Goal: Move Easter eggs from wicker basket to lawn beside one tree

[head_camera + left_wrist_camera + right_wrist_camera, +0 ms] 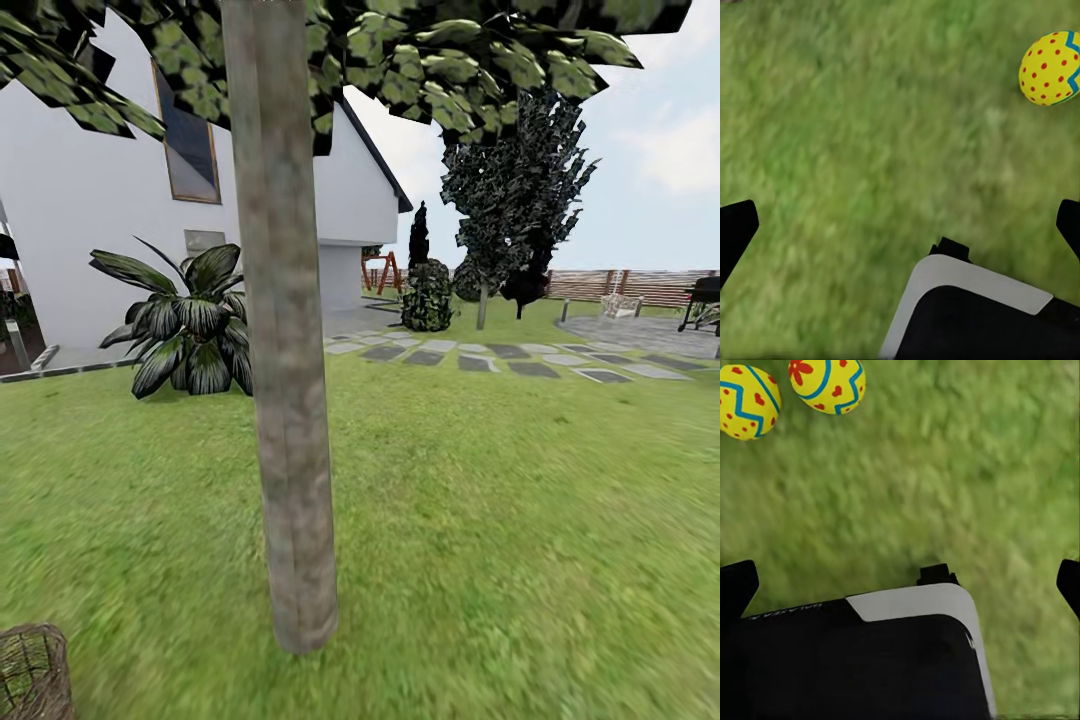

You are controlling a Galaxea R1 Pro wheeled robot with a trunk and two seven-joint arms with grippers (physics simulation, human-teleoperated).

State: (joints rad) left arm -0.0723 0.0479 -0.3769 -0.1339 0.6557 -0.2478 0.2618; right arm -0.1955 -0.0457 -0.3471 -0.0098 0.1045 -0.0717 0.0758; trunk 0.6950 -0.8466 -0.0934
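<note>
3 eggs, 1 tree, 1 basket.

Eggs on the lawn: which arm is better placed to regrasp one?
Right, likely: two eggs lie on the lawn ahead of the open right pincer. The left pincer, also open, sees one egg, off to one side.

It is bright daytime, and the light is soft and even all over. The lawn looks smeared and fuzzy close up in the head view, and it is just as blurry in both wrist views. The tree trunk looks soft and blotchy, and it casts no clear shadow on the grass. The eggs look sharper than the grass around them. Far things look blocky, and nothing glares.
</note>
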